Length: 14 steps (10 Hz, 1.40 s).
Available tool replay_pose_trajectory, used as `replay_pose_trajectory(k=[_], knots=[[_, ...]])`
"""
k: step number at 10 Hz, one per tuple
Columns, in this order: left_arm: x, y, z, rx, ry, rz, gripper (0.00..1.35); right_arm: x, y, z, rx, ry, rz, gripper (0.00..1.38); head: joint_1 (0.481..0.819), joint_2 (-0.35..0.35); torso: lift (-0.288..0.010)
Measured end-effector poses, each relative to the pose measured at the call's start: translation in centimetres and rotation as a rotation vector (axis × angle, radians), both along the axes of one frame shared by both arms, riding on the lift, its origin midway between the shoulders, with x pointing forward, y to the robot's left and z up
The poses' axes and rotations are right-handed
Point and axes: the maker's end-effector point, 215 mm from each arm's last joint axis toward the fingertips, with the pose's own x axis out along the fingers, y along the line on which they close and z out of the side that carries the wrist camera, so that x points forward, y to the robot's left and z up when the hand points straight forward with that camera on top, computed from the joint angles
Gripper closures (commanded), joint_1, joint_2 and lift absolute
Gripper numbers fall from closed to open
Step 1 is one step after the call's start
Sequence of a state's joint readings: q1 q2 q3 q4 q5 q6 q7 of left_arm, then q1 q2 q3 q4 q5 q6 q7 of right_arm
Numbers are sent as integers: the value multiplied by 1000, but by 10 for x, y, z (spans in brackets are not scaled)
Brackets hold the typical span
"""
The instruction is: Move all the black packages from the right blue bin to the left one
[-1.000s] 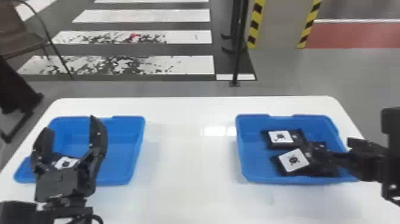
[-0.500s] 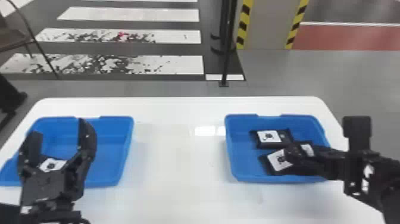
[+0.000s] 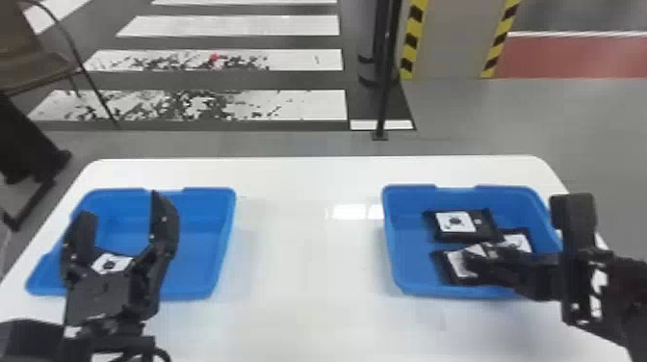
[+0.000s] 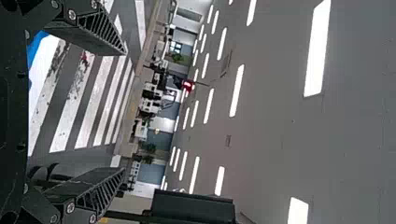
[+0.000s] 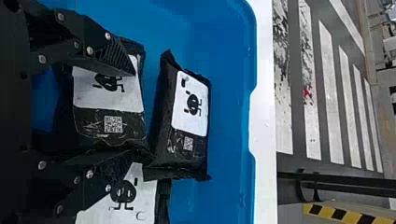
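As the right arm's black tool (image 5: pixel 133 112), fingers spread, straddles the nearer black, white-labelled package (image 5: pixel 113 124), whose long axis runs roughly nine-to-three o'clock, another black package (image 5: pixel 190 105) lies towards twelve, both inside the right blue plastic bin (image 3: pixel 391 250).

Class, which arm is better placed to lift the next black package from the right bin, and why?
Right, I'd judge: the right gripper is in the right bin, its open fingers at a black package. The left gripper is over the left bin, well away.
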<state>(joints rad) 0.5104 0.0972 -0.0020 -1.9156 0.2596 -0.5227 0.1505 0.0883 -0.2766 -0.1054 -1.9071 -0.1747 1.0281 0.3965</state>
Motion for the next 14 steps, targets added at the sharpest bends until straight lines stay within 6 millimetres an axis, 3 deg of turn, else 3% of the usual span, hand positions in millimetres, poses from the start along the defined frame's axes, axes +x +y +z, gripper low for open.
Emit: replay_pose_trajectory(k=[5,7,9,11,13,14], knots=[[0,0,-2,-16,2,-4,167,1,8,-2,115,-28,-15,1222,695,43,-154],[-2,-3,5,-22,-22,-7,171,12,9,21,177,-119,-32,1222,695,37,-154],[-4,-6,19,-28,-69,-9,171,25,27,58,308,-228,-25,1220,695,52,-154],[-5,-13,28,-47,-105,-19,173,30,62,100,497,-307,20,1220,695,85,-154],[-3,-31,32,-118,-119,-61,173,29,120,142,735,-343,108,1220,695,128,-154],[2,-50,24,-201,-99,-109,173,27,150,160,802,-353,164,1220,695,146,-154]])
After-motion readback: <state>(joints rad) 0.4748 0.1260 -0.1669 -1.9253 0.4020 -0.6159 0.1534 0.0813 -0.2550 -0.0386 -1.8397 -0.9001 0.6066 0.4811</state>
